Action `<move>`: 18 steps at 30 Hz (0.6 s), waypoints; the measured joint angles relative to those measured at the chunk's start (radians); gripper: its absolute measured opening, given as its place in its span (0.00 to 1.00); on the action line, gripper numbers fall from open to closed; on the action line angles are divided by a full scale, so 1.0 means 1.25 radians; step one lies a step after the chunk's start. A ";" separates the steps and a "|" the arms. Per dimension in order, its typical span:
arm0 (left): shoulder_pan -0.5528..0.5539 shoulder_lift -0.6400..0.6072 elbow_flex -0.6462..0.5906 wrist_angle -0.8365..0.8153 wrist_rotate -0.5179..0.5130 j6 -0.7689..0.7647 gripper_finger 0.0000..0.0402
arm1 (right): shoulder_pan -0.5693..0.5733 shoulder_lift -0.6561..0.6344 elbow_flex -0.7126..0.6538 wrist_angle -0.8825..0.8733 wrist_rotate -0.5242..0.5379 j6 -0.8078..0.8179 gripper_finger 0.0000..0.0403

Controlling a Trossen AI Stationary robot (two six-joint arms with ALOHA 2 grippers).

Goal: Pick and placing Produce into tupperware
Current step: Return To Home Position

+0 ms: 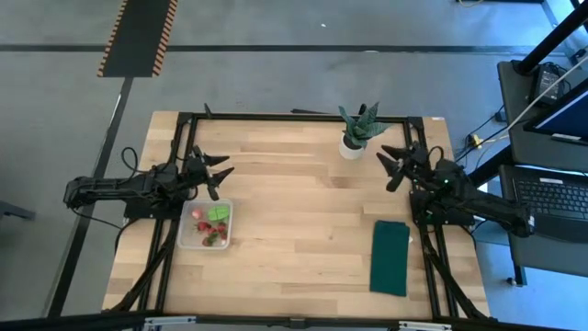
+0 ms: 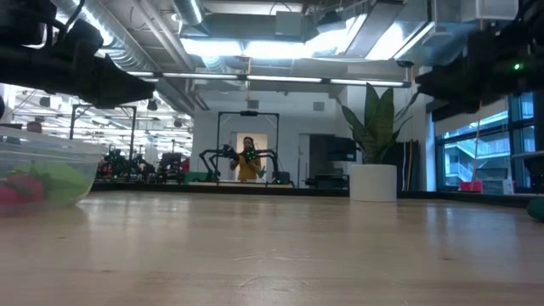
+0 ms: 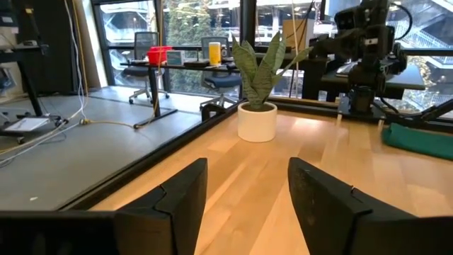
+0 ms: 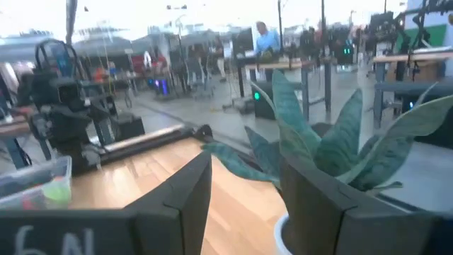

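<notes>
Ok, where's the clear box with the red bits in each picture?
High view: box at the left, near the left gripper.
Low view: box at the left edge.
Left wrist view: not in it.
Right wrist view: box at the left edge.
Shared landmark: the plant, in all four views.

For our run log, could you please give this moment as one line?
left pincer: open, empty, near tupperware | right pincer: open, empty, near potted plant | produce: inside tupperware

Tabletop ctr.: bare wood, free passage L–R. Obstacles: potted plant upright at far edge; tupperware near-left; green cloth flat, near-right.
</notes>
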 joint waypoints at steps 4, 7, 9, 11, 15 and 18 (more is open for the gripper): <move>0.000 0.000 0.000 0.000 0.000 0.001 0.48 | 0.000 0.001 -0.042 0.041 0.000 0.016 0.42; 0.000 0.000 0.000 0.000 0.000 0.001 0.47 | 0.000 0.001 -0.042 0.015 0.000 0.034 0.42; 0.000 0.000 0.000 0.000 0.000 0.001 0.47 | 0.000 0.001 -0.042 0.016 0.000 0.039 0.42; 0.000 0.000 0.000 0.000 0.000 0.001 0.47 | 0.000 0.001 -0.042 0.014 0.000 0.039 0.42; 0.000 0.000 0.000 0.000 0.000 0.001 0.48 | 0.000 0.001 -0.042 0.014 0.000 0.039 0.42; 0.000 0.000 0.000 0.000 0.000 0.001 0.48 | 0.000 0.001 -0.042 0.013 0.000 0.037 0.42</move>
